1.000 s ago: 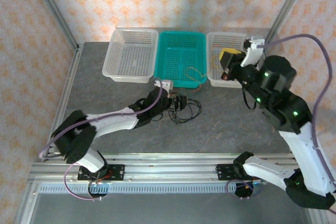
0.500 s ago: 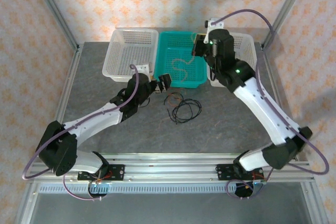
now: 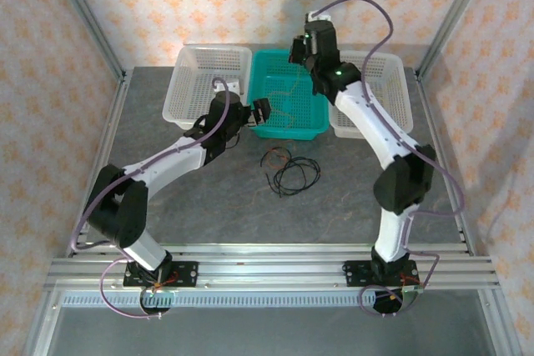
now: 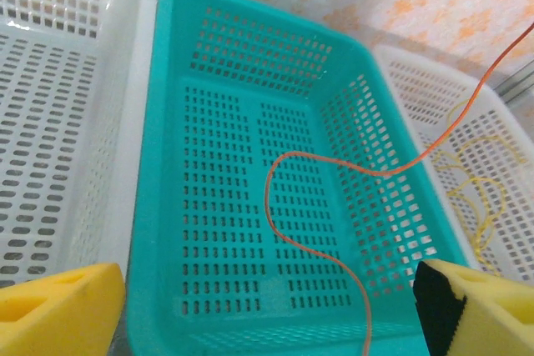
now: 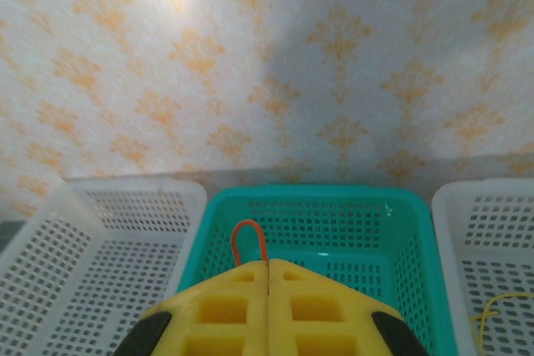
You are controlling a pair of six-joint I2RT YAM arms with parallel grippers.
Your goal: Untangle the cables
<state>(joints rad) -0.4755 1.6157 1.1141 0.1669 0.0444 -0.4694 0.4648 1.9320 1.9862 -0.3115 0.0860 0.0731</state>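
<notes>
"While the right gripper (image 5: 269, 266) hangs high over the far rim of the teal basket (image 3: 288, 132), what is it pinching?"

"Its yellow pads are pressed together on the orange cable (image 4: 275, 206). A small loop pokes up just behind them, and the strand drops from there in a slack S into the teal basket."

"And the left gripper (image 3: 255, 113)?"

"Spread wide at the basket's near left corner, holding nothing (the orange strand dangles between its pads (image 4: 58, 302), apparently touching neither)."

"So how is this step done well?"

"My guess is the orange one is meant for the teal basket. Lower before letting go, so the tail coils inside and doesn't drape over the near rim. The lower end runs out of the left wrist view, so I cannot tell whether it is free of the black cables (image 3: 292, 174), which lie looped on the table just on the near side of the basket. Go slowly and watch for them dragging."

"The yellow cable (image 4: 476, 198)?"

"It is in the white basket (image 4: 434, 106), just right of the teal one."
</notes>
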